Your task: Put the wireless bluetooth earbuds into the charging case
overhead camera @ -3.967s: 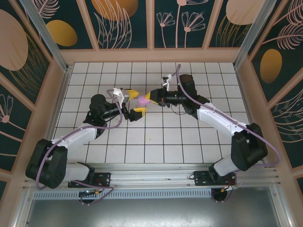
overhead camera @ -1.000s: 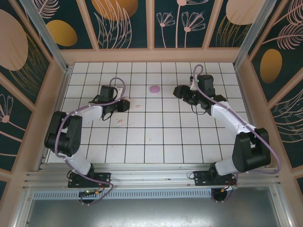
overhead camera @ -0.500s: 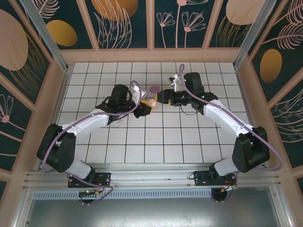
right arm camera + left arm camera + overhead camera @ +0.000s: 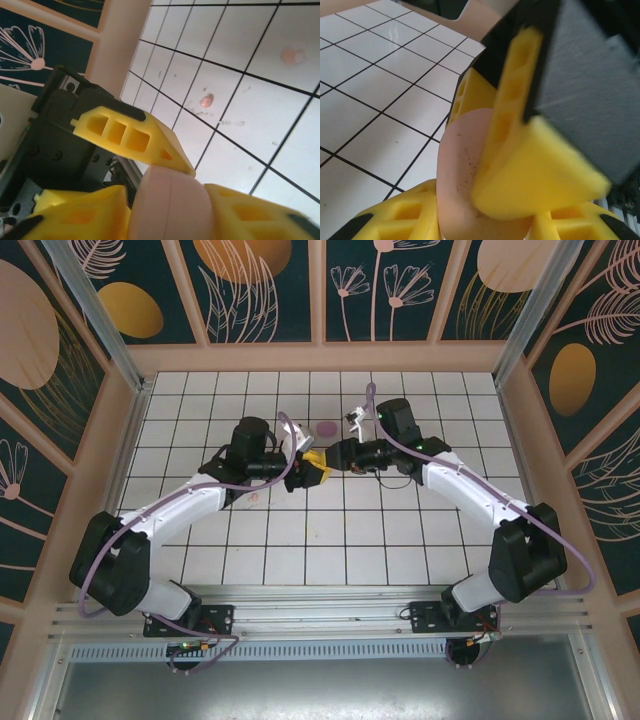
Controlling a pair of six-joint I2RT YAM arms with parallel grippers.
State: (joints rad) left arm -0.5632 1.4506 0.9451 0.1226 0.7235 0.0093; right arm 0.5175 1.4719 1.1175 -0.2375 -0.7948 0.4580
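Note:
A pale pink charging case [image 4: 314,466] hangs above the tiles mid-table, where my two grippers meet. The left gripper [image 4: 304,470] is shut on it; in the left wrist view the charging case [image 4: 462,170] sits between my lower fingers [image 4: 395,217], with a right finger [image 4: 535,165] lying across it. My right gripper [image 4: 170,220] is closing on the same charging case [image 4: 170,200], a pad against each side. A left finger [image 4: 125,132] rests on its top. Two pale pink earbuds [image 4: 206,101] [image 4: 291,55] lie on the tiles below; one earbud [image 4: 253,498] shows from above.
A round purple case [image 4: 326,427] lies on the tiles just behind the grippers. Peach wooden walls [image 4: 320,358] ring the white tiled floor [image 4: 330,560]. Both arm bases sit on the metal rail [image 4: 320,620] at the near edge.
Both arms swung in from the sides to the middle. The left came carrying the pink case, and the right gripper's jaws began closing onto it in the last half second.

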